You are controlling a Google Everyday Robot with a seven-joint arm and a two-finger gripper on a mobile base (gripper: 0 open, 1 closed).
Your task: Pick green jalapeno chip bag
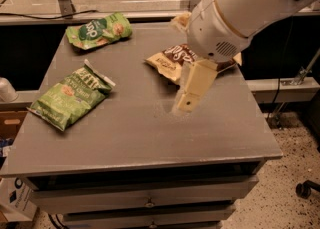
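Observation:
The green jalapeno chip bag lies flat on the left side of the grey table. It is olive green and crinkled, with a whitish top edge. My gripper is cream-coloured and hangs from the big white arm over the middle right of the table, well above the surface. It is well to the right of the bag and holds nothing that I can see.
A smaller bright green bag lies at the back left. A brown and cream bag lies at the back centre, partly behind my arm. Drawers sit under the tabletop. A metal rail runs behind the table.

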